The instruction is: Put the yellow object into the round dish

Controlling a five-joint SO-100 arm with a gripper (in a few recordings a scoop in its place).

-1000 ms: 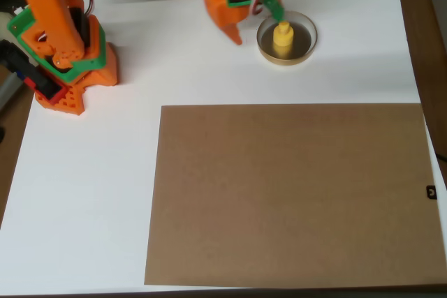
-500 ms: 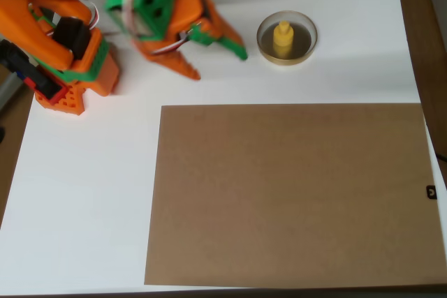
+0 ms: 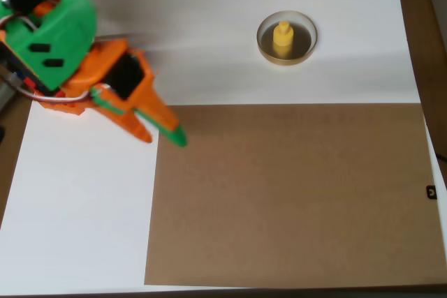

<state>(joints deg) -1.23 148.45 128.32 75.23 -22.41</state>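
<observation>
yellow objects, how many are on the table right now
1. The yellow object stands upright inside the round dish, near the top of the overhead view. The cardboard sheet could hide something beneath it.

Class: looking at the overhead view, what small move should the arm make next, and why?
Probably none beyond settling to rest: the yellow piece stands upright inside the dish, and the pincer is far off at the brown sheet's corner, carrying nothing.

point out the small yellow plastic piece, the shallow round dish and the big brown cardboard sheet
small yellow plastic piece (image 3: 282, 38), overhead view, on its knob top
shallow round tan-rimmed dish (image 3: 262, 42), overhead view, on its left rim
big brown cardboard sheet (image 3: 293, 193), overhead view, on its bare middle
</observation>
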